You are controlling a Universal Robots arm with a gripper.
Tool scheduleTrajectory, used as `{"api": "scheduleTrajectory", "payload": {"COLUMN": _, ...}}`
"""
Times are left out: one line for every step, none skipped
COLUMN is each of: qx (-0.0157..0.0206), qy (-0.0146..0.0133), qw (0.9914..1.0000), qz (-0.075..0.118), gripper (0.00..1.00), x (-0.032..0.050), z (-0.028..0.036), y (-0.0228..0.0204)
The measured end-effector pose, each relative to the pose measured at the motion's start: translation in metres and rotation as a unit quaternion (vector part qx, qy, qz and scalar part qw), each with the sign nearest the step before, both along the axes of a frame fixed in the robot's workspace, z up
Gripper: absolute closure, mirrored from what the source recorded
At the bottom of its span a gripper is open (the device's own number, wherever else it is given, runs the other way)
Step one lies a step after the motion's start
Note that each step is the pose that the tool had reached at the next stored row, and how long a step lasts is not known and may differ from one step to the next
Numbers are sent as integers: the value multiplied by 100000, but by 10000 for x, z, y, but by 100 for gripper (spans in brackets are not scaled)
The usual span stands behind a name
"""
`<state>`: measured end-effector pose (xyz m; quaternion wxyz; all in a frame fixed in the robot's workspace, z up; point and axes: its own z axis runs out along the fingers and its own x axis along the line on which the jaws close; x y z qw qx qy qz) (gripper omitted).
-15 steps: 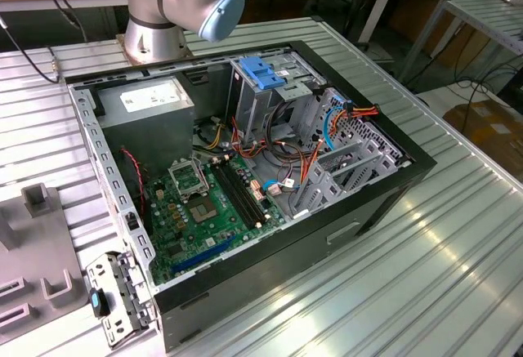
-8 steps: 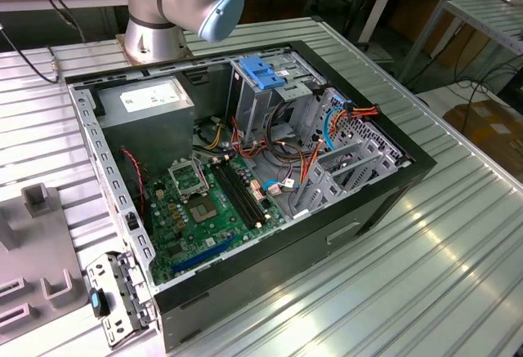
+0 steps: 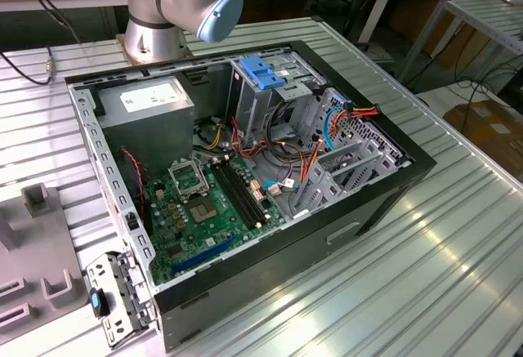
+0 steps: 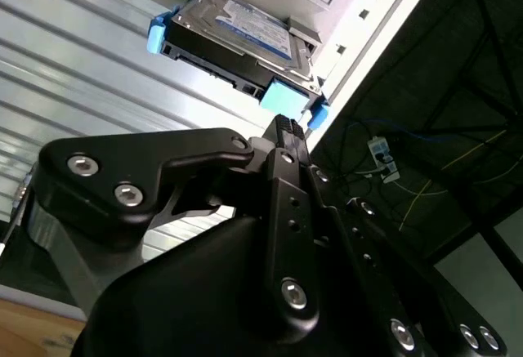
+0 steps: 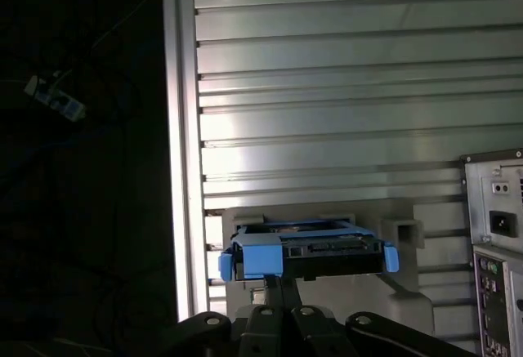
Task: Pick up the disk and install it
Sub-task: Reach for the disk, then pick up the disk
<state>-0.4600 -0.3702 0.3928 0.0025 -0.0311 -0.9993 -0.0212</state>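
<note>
Finding: the disk (image 4: 235, 32) sits in a grey holder (image 5: 409, 233) on the ribbed metal counter (image 5: 343, 87). It is close to the counter's edge and near the back of the computer case (image 5: 494, 251). Its blue rails lie between the holder's raised lugs.

The hand (image 4: 285, 128) has its tips drawn together above the blue tab on the disk's near end. They do not pinch it.

In the exterior view the case lies open, with loose cables (image 3: 286, 165) crowding the drive cage (image 3: 261, 100).

Risks, as I judge them:
- A hold on that small tab alone looks thin, so the disk's weight could twist it free.
- The lugs could catch a rail if the lift runs off line.
- A drop this near the edge might go off the counter.
</note>
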Motion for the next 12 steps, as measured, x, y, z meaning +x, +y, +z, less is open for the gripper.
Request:
{"api": "scheduleTrajectory", "payload": {"qx": -2, "qy": 5, "qw": 100000, "qz": -1, "gripper": 89, "x": -1, "z": 1, "y": 0}}
{"api": "scheduleTrajectory", "payload": {"qx": -1, "qy": 4, "qw": 100000, "qz": -6, "gripper": 89, "x": -9, "z": 0, "y": 0}}
{"api": "scheduleTrajectory", "payload": {"qx": -3, "qy": 6, "qw": 100000, "qz": -3, "gripper": 89, "x": -17, "z": 1, "y": 0}}
{"api": "scheduleTrajectory", "payload": {"qx": 0, "qy": 0, "qw": 100000, "qz": -5, "gripper": 89, "x": -18, "z": 0, "y": 0}}
{"api": "scheduleTrajectory", "payload": {"qx": -1, "qy": 3, "qw": 100000, "qz": -7, "gripper": 89, "x": -19, "z": 0, "y": 0}}
{"api": "scheduleTrajectory", "payload": {"qx": -2, "qy": 3, "qw": 100000, "qz": -5, "gripper": 89, "x": -20, "z": 0, "y": 0}}
{"api": "scheduleTrajectory", "payload": {"qx": -2, "qy": 4, "qw": 100000, "qz": -4, "gripper": 89, "x": -21, "z": 0, "y": 0}}
{"api": "scheduleTrajectory", "payload": {"qx": -1, "qy": 3, "qw": 100000, "qz": -5, "gripper": 89, "x": -22, "z": 0, "y": 0}}
{"api": "scheduleTrajectory", "payload": {"qx": -2, "qy": 3, "qw": 100000, "qz": -4, "gripper": 89, "x": -24, "z": 0, "y": 0}}
{"api": "scheduleTrajectory", "payload": {"qx": -2, "qy": 2, "qw": 100000, "qz": -5, "gripper": 89, "x": -24, "z": 0, "y": 0}}
{"api": "scheduleTrajectory", "payload": {"qx": -1, "qy": 2, "qw": 100000, "qz": -4, "gripper": 89, "x": -26, "z": 0, "y": 0}}
{"api": "scheduleTrajectory", "payload": {"qx": 0, "qy": 3, "qw": 100000, "qz": -4, "gripper": 89, "x": -28, "z": 0, "y": 0}}
